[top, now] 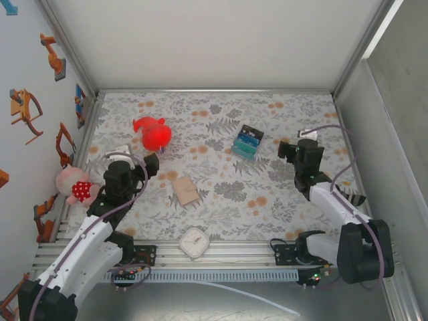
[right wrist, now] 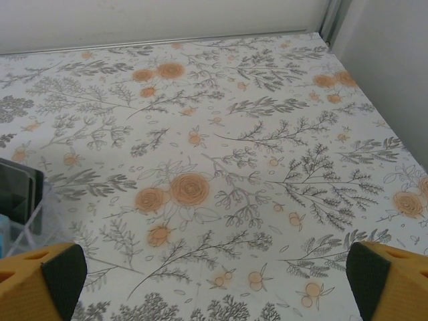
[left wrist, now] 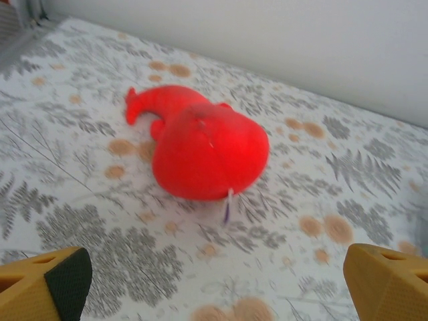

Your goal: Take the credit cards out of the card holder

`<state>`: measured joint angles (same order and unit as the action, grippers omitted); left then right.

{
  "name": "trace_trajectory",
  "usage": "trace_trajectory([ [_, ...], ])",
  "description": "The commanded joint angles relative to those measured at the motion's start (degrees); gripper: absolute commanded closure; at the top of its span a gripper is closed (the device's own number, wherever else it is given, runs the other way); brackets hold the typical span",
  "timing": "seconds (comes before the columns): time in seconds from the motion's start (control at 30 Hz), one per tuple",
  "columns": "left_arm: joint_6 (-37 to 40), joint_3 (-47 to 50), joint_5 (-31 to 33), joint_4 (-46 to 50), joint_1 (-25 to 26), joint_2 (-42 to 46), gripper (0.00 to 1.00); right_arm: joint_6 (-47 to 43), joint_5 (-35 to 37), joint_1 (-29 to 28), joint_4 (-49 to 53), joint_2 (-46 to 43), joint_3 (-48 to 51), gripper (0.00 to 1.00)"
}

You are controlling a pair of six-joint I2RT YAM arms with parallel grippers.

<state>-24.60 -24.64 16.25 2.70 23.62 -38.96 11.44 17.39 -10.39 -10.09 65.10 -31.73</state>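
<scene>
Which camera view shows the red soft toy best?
The left wrist view: the red soft toy lies whole and close there, in front of the open left gripper. The top external view shows it small, just beyond that gripper.

The table point(top: 221, 114) is pale, printed with grey ferns and orange blossoms. The card holder point(top: 185, 190) is plain tan. A soft toy point(left wrist: 200, 150) is bright red. A doll point(top: 75, 185) is pink with a red, white-spotted patch. The block point(top: 247, 142) looks blue and teal with a dark edge, though it is small here. The clock point(top: 194, 243) is white. The left pincer point(left wrist: 217, 291) and right pincer point(right wrist: 214, 281) have mustard-yellow fingers point(right wrist: 27, 284) with black pads point(right wrist: 63, 275).
</scene>
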Motion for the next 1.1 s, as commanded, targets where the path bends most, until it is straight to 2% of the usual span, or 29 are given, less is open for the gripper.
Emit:
trace_trajectory([
  [0.0, -7.62, -0.57, 3.25, 6.35, 4.06, 0.14, 0.03, 5.03, 5.1, -2.98, 8.73, -2.2, -2.83, 0.0],
  [0.2, -15.17, -3.22, 9.97, 11.96, 13.42, -7.0, 0.03, 9.33, 8.64, -9.06, 15.21, -2.85, -5.47, 0.0],
  [0.37, -19.65, -8.48, 15.65, 17.09, 22.34, -17.8, 0.03, 13.05, 8.41, -11.41, 19.47, -1.93, -7.63, 0.0],
  [0.53, -21.45, -14.84, 16.11, 22.83, 28.39, -29.61, 0.03, 13.15, 9.22, -12.75, 24.11, -0.52, -10.61, 0.0],
  [0.73, -24.15, -18.27, 11.45, 23.07, 31.55, -39.09, 0.03, 12.73, 9.36, -13.99, 26.14, 0.09, -11.8, 0.0],
  [1.07, -25.58, -20.23, 7.74, 21.69, 31.84, -44.47, 0.03, 12.46, 7.93, -14.24, 24.95, 0.3, -10.47, 0.0],
])
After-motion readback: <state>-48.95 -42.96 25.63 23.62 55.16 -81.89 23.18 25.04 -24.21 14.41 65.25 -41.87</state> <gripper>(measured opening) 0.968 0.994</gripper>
